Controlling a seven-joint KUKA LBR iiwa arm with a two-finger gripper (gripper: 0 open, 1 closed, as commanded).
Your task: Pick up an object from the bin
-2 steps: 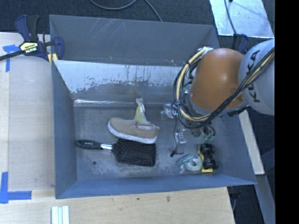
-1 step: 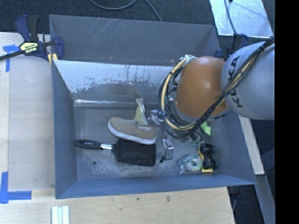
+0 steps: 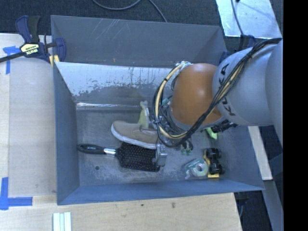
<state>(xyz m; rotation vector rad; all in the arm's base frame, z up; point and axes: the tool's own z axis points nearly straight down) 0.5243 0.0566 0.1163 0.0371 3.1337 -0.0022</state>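
Pincer point(image 3: 161, 157) is hanging low near the middle of the grey bin point(image 3: 65, 143), its tip sitting at the right end of a black hairbrush point(image 3: 136, 157). Whether it is released or clenched I cannot tell, since the orange wrist cover point(image 3: 192, 95) and looping cables point(image 3: 166, 124) are blocking most of it. I also can't tell if it is touching the bristles or just above them.

The hairbrush is lying flat on the bin floor toward the front wall, bristle head to the right and thin handle pointing left.

Just behind the brush a beige shoe point(image 3: 131, 131) is lying on its side, its right part running under the wrist. A pale yellowish thing point(image 3: 144, 113) is sticking up behind the shoe, too hidden to identify.

To the right of the pincer, near the front right corner, a small grey-white lump point(image 3: 196, 168) is lying beside a black and yellow piece point(image 3: 213, 162). A small green bit point(image 3: 211, 133) is showing further back by the arm.
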